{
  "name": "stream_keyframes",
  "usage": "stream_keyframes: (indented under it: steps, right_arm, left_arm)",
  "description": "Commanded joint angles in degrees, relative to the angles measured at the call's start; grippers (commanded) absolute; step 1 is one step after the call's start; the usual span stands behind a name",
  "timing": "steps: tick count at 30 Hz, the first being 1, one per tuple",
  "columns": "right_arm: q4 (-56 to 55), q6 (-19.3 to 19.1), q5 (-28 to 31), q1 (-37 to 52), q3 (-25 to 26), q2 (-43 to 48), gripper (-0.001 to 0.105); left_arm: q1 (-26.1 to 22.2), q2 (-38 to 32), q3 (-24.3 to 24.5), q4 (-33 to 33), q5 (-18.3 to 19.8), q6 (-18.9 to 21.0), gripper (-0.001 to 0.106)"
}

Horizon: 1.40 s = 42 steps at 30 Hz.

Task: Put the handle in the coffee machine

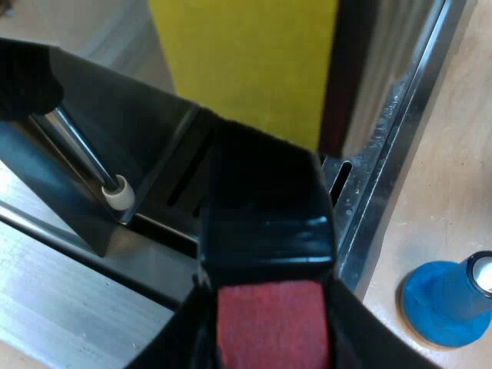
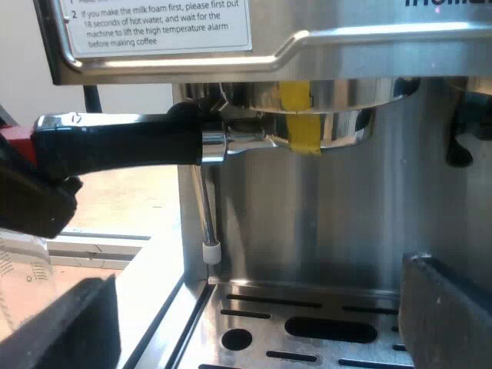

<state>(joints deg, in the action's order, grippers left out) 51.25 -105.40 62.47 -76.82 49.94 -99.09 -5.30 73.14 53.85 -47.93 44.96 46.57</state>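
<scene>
1. My left claw (image 1: 270, 334) is clamped on the red end (image 1: 273, 307) of the handle (image 2: 123, 146), with my black fingers (image 1: 173, 350) pressing in from both sides.
2. My right claw (image 2: 254, 323) is spread wide and holds nothing. It hovers over the drip tray (image 2: 307, 327), facing the espresso machine (image 2: 369, 223).
3. The holder (image 2: 342, 127) has its metal head up under the group head, just by the yellow tape (image 2: 296, 115). Facing the machine's front with the group head as dial centre, the handle runs out toward nine o'clock. The steam wand (image 2: 204, 207) hangs toward seven.
4. I judge this to be the seating step: the head is raised into the collar and the locking twist is not yet made. I cannot tell whether the lugs have caught.
5. The next move calls for upward pressure while I swing the red end in a level arc toward the machine's front. It needs a firm grip against the resistance. The sweep must stay clear of the wand and of the blue tamper (image 1: 446, 304) on the table beside the machine's base.
</scene>
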Motion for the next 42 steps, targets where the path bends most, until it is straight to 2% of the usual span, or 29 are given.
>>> stream_keyframes:
  steps: [1, 10, 16, 22, 24, 26, 28, 35, 42]
  right_arm:
    - [0.3, -0.1, 0.2, 0.0, 0.3, 0.3, 0.074]
    - [0.3, -0.1, -0.4, 0.0, 0.3, 0.3, 0.074]
    - [-0.8, -0.2, -6.7, 0.0, 0.3, 0.1, 0.074]
    - [-6.3, -0.2, -7.2, 0.0, 0.3, -0.2, 0.074]
    - [-7.8, 1.0, -7.4, 1.1, 0.3, -0.7, 0.074]
    - [-7.8, 4.5, -7.6, 3.0, 0.3, -0.8, 0.074]
    - [-7.8, 5.8, -7.7, 4.8, 0.3, -0.8, 0.074]
    - [-6.9, 6.8, -15.3, 11.6, 0.6, -0.8, 0.074]
    - [-6.9, 6.8, -19.2, 14.7, 0.7, -0.8, 0.074]
  left_arm:
    - [0.3, -1.4, 2.3, 4.6, 6.0, 1.5, 0.0]
    - [0.3, -1.4, 2.3, 4.6, 6.0, 1.5, 0.0]
    - [0.3, -1.4, 2.3, 4.6, 6.0, 1.5, 0.0]
    - [0.3, -1.4, 2.3, 4.6, 6.0, 1.5, 0.0]
    - [0.3, -1.4, 2.3, 4.6, 6.0, 1.5, 0.0]
    - [0.3, -1.4, 2.3, 4.6, 6.0, 1.5, 0.0]
    - [0.3, -1.4, 2.3, 4.6, 6.0, 1.5, 0.0]
    - [0.3, -1.4, 2.3, 4.6, 6.2, 1.5, 0.0]
    - [0.3, -1.4, 2.3, 4.6, 6.1, 1.1, 0.0]
